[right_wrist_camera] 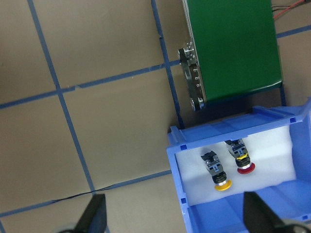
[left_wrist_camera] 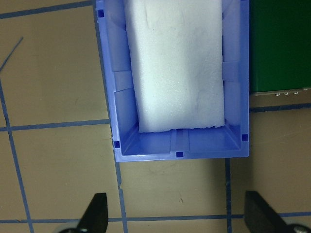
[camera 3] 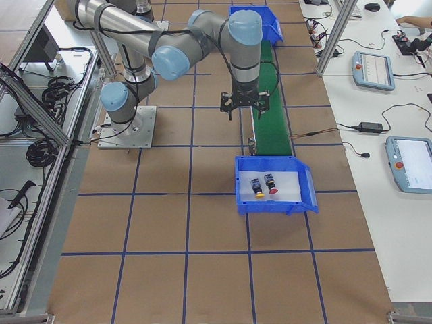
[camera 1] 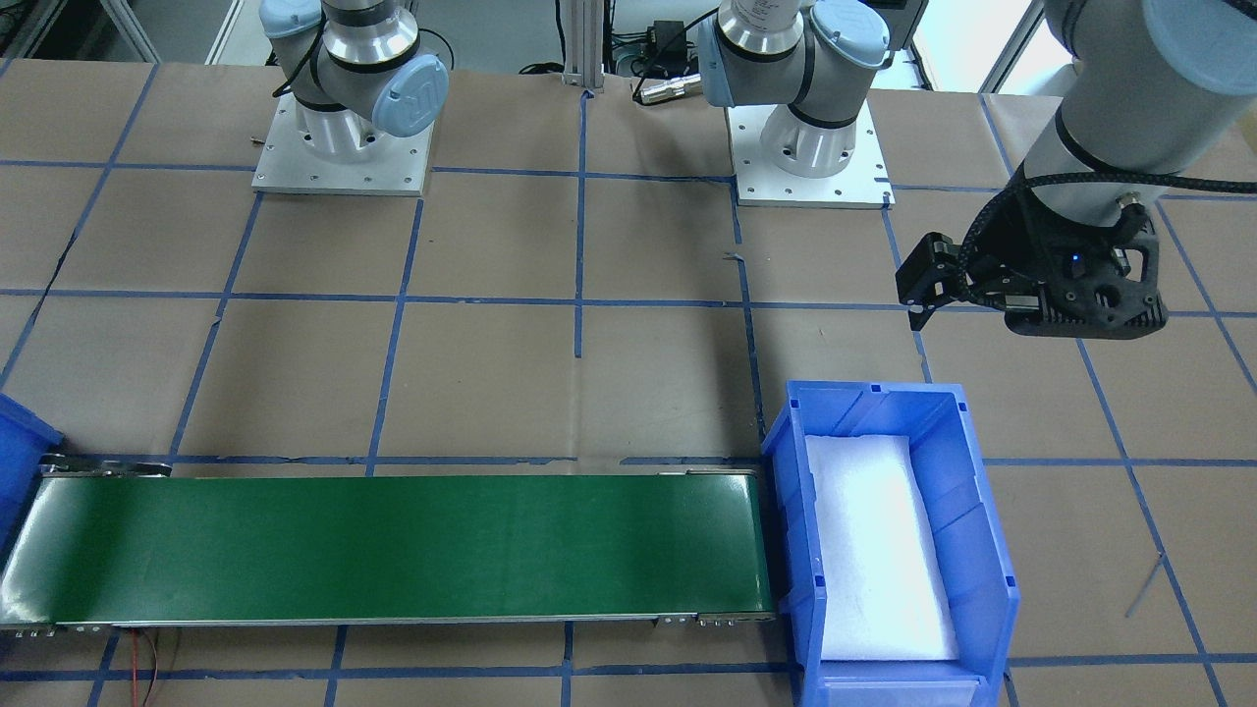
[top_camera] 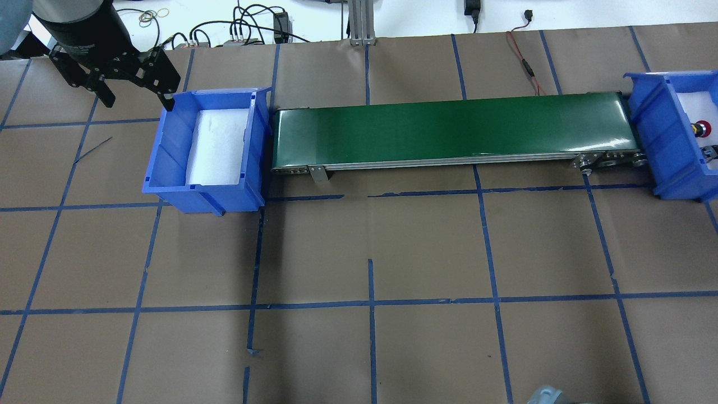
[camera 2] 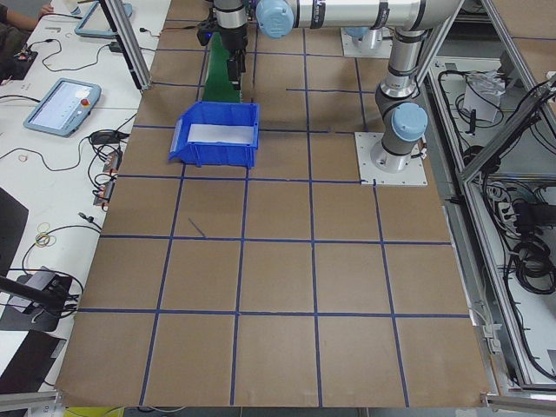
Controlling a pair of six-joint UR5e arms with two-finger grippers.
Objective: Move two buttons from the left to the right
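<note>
A: Where are the buttons?

B: Both lie on white padding in the right bin (camera 3: 277,206), lower right of the right wrist view. The yellow button (right_wrist_camera: 217,174) is just beside the red button (right_wrist_camera: 240,157). The left bin (top_camera: 205,193) shows only its foam pad (top_camera: 216,146), and no button shows on the belt (top_camera: 449,126).

A: Grippers?

B: The left gripper (top_camera: 137,95) is spread wide and holds nothing, at upper left of the overhead view, just beside the left bin's corner. The right gripper (camera 3: 246,109) is likewise wide and empty, over the table beside the belt.

A: Step in hand?

B: Judgement: the transfer looks complete, with parking left. The left arm needs no raising before any sideways travel, as its fingers already clear the bin rim. Don't disturb the right bin.
</note>
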